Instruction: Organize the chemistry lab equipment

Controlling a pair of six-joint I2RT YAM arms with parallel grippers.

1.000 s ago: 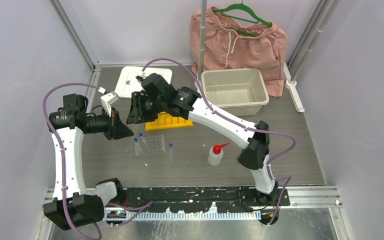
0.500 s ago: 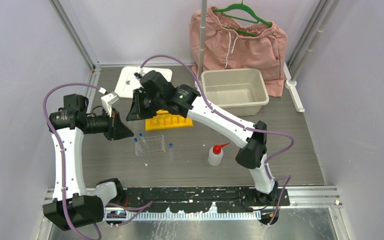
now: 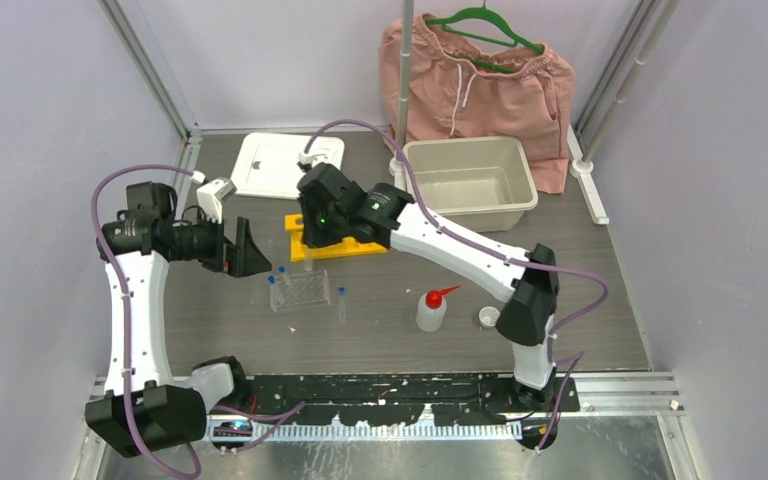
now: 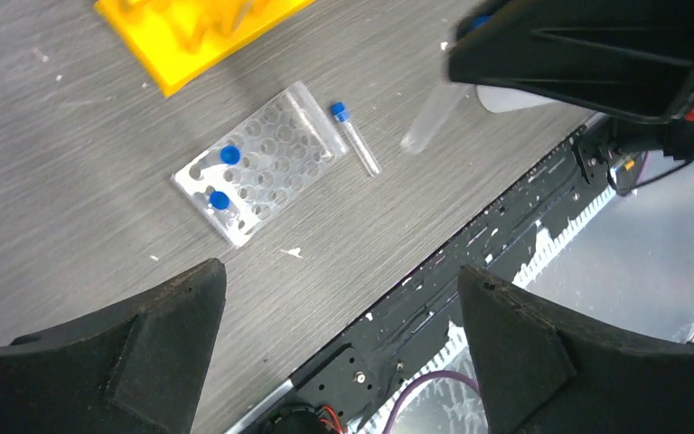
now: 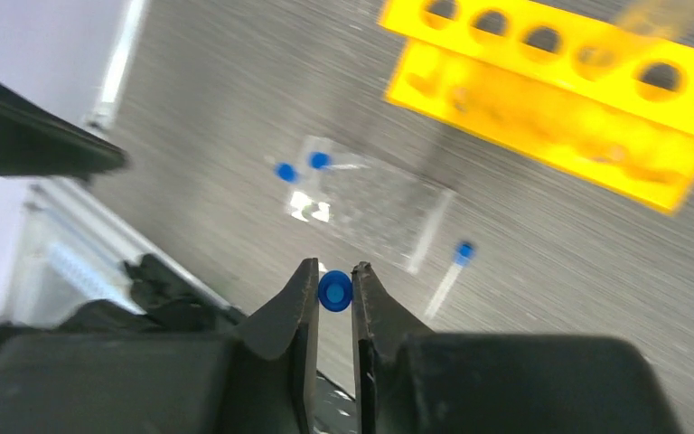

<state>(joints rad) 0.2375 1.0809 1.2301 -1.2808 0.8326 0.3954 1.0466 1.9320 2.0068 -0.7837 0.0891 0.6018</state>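
Blue-capped tube (image 5: 334,290) sits pinched between the right fingers (image 5: 300,303), lower centre of frame; left fingers (image 4: 167,312) spread wide, empty.

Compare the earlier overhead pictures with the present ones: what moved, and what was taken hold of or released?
The left end effector opened. The right end effector closed on a blue-capped tube and swung rightward, over the yellow rack. Its elbow shifted right, uncovering a small white cup. The clear rack, the loose tube beside it and the squeeze bottle stayed put.
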